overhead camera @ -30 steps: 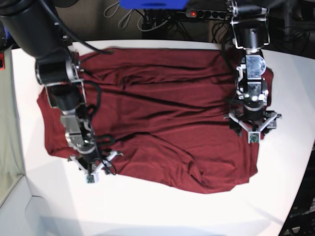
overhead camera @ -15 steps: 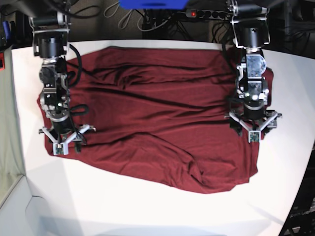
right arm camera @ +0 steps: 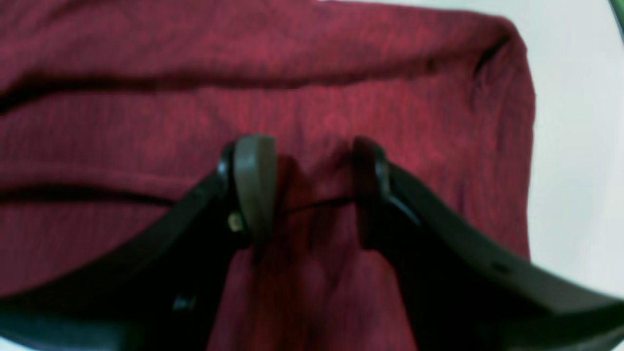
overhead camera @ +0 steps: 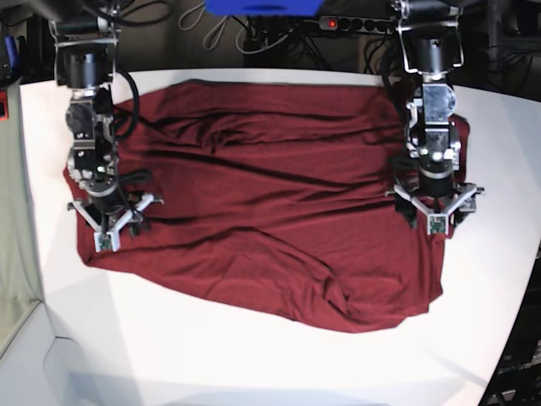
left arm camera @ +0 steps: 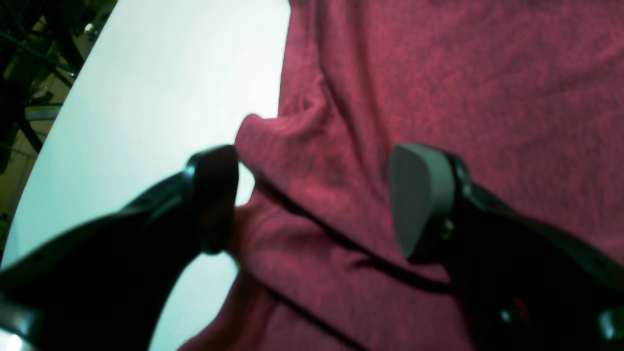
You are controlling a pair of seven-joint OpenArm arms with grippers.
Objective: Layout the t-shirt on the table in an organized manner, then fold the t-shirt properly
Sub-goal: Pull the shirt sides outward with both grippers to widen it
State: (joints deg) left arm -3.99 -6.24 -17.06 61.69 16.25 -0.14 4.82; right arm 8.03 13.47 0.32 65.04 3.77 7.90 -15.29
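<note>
The maroon t-shirt (overhead camera: 270, 194) lies spread and wrinkled across the white table (overhead camera: 254, 355), with a bulged fold at its front edge. In the base view my left gripper (overhead camera: 436, 216) points down over the shirt's right edge. The left wrist view shows it open (left arm camera: 317, 200), fingers wide apart over a raised fold at the shirt's (left arm camera: 438, 73) border, bare table (left arm camera: 170, 73) beside it. My right gripper (overhead camera: 110, 225) is over the shirt's left side. In the right wrist view it stands open (right arm camera: 312, 187), low over the cloth (right arm camera: 243, 58), with a small ridge between the fingers.
A power strip (overhead camera: 355, 24) with a red light and loose cables lie behind the table's back edge. The table's curved edge (overhead camera: 517, 317) runs close to the shirt on the right. White tabletop shows in front of the shirt and at both sides.
My right arm swung from the shirt's front-left edge back to its left side, and the cloth stayed put. The left gripper edged slightly toward the back.
</note>
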